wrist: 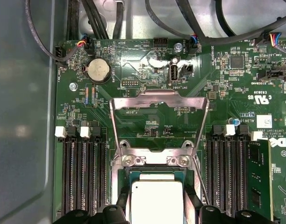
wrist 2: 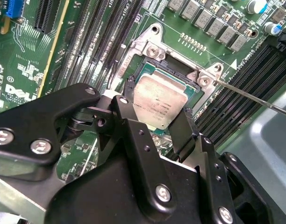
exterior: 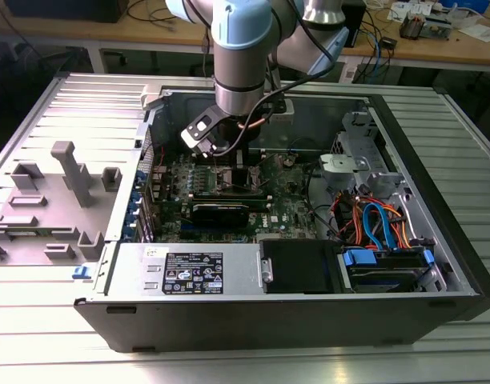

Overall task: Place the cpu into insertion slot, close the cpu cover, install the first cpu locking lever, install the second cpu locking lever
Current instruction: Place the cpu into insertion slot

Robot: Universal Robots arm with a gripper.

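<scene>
The cpu (wrist 2: 160, 99), a flat square chip with a dull grey-tan top, lies level in the insertion slot (wrist 2: 150, 50), and its silver rim shows around it. My gripper (wrist 2: 157, 111) is shut on the cpu, one black finger (wrist 2: 126, 106) against each of two opposite edges. In the first wrist view the cpu (wrist: 155, 201) sits between the fingertips (wrist: 118, 211). The cpu cover (wrist: 158, 100), a silver frame with a square window, stands swung open beyond the slot. A thin wire lever (wrist 2: 255, 98) sticks out beside the slot. In the exterior view the gripper (exterior: 231, 162) reaches down into the case.
Long black memory slots (wrist: 83, 177) flank the socket on both sides. A coin cell (wrist: 97, 71) and cable plugs sit beyond the cover. The open computer case (exterior: 189, 276) lies on a ribbed metal table, with coloured cables (exterior: 373, 220) and a drive bay at the exterior view's right.
</scene>
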